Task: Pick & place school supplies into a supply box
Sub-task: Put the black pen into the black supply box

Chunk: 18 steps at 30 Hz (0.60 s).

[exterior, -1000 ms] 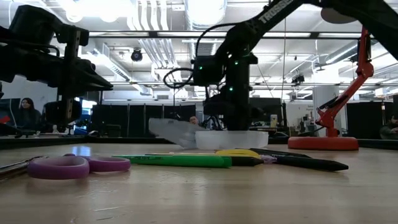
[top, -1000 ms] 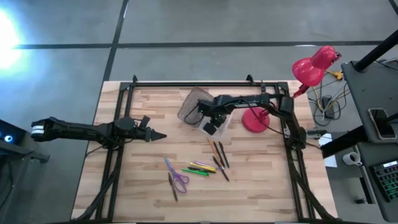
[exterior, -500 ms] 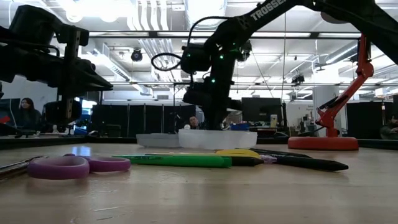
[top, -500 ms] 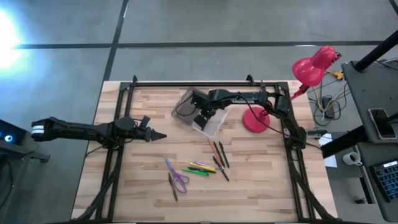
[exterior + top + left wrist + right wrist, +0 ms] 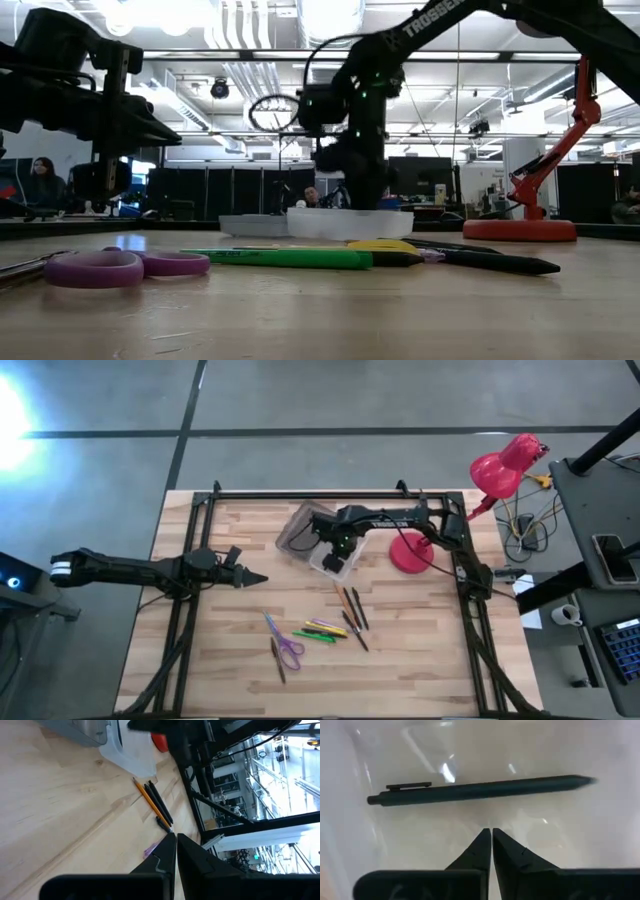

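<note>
My right hand point(image 5: 491, 832) hangs closed and empty over the clear box point(image 5: 335, 556) at the back of the counter point(image 5: 420, 660), where one dark pen point(image 5: 480, 790) already lies. My left hand point(image 5: 258, 577) waits closed, off to the side. The scissors point(image 5: 285, 645), pens and pencils point(image 5: 352, 610) lie mid-counter: light, stiff, slippery things, so I'd pinch each across its middle.

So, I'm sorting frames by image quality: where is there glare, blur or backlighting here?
High view: a bright flare washes out the left edge. Low view: ceiling lights backlight the arms into silhouettes, and the scissors up close look soft. Right wrist view: white glints on the clear box around the dark pen, whose tip blurs. Left wrist view: the room beyond is bright against the dark fingers.
</note>
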Tool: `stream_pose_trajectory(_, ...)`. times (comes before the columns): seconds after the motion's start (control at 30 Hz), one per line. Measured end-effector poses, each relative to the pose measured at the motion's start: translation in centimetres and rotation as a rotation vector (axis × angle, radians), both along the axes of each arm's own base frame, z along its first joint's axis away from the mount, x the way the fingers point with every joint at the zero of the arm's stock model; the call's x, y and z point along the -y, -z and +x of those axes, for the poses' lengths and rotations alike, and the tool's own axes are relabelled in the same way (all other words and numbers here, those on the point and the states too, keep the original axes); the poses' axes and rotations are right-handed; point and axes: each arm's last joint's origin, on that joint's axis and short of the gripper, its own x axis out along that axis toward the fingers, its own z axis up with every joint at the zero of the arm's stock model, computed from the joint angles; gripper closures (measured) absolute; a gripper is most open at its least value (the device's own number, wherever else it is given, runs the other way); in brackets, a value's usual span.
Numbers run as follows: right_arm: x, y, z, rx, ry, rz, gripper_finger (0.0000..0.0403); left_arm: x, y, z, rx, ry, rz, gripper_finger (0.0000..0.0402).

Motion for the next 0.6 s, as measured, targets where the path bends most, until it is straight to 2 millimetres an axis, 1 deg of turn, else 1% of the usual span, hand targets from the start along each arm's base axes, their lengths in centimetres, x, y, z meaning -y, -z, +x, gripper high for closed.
stream_pose_trajectory(0.1,0.1,0.7,0.3,0.013,0.024,0.003,0.0394,0.0,0.0,0.0,-0.001,0.0,0.0,0.0402)
stream_pose_trajectory(0.2,0.3,0.9,0.8,0.052,0.031,-0.008,0.0394,0.0,0.0,0.0,-0.001,0.0,0.0,0.0402)
stream_pose_trajectory(0.27,0.4,1.0,1.3,0.096,0.032,-0.022,0.0394,0.0,0.0,0.0,-0.001,0.0,0.0,0.0402)
stream_pose_trajectory(0.47,1.1,1.1,1.6,0.133,0.073,-0.053,0.0394,0.0,0.0,0.0,-0.001,0.0,0.0,0.0402)
stream_pose_trajectory(0.6,1.6,1.0,1.9,0.163,0.14,-0.133,0.0394,0.0,0.0,0.0,-0.001,-0.003,0.0,0.0402)
